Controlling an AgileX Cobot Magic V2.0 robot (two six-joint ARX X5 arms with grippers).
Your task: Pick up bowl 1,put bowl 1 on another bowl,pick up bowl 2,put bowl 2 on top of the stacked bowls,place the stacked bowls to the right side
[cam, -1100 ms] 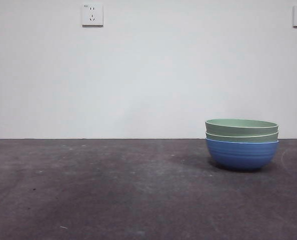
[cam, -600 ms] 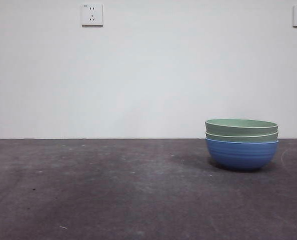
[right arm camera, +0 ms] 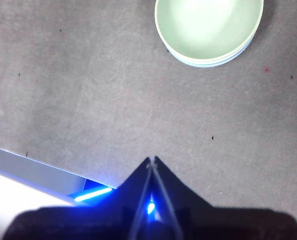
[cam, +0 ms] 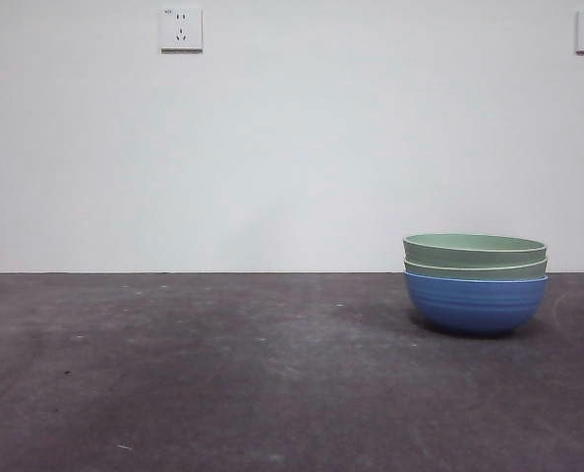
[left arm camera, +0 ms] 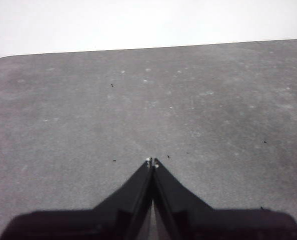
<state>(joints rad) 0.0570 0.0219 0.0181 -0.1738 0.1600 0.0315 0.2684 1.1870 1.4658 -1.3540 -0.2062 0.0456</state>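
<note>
1. The stacked bowls [cam: 475, 283] stand on the dark grey worktop [cam: 223, 374] at the right of the front frame, low against the white wall [cam: 292, 147]: a blue ribbed bowl [cam: 475, 303] at the bottom with 2 pale green bowls [cam: 475, 252] nested in it, their light rims stepped one above the other.
2. In the right wrist view the same stack [right arm camera: 209, 30] shows from above at the upper right of the frame, open mouth up, nothing inside.
3. The right gripper [right arm camera: 152, 161] hangs over bare worktop, well apart from the stack, its 2 black jaws pressed together and holding nothing.
4. The left gripper [left arm camera: 152, 162] is likewise closed and empty, with only bare worktop in its view.
5. Judging from how things lie, the stacking and the move to the right side look done.
6. Handling, as a judgement: the bowls look like light, stiff plastic with smooth, somewhat slippery walls. Nested, they should lift as 1 piece if taken by the rim, 1 jaw inside the top green bowl and 1 outside the blue wall. A pinch on the top rim alone could pull only that bowl out.
7. Around: 2 wall sockets [cam: 181, 29] sit high at the upper left and upper right of the front frame. A pale edge with a blue light [right arm camera: 93, 194] shows at the lower left of the right wrist view. Nothing stands between either gripper and the stack.
</note>
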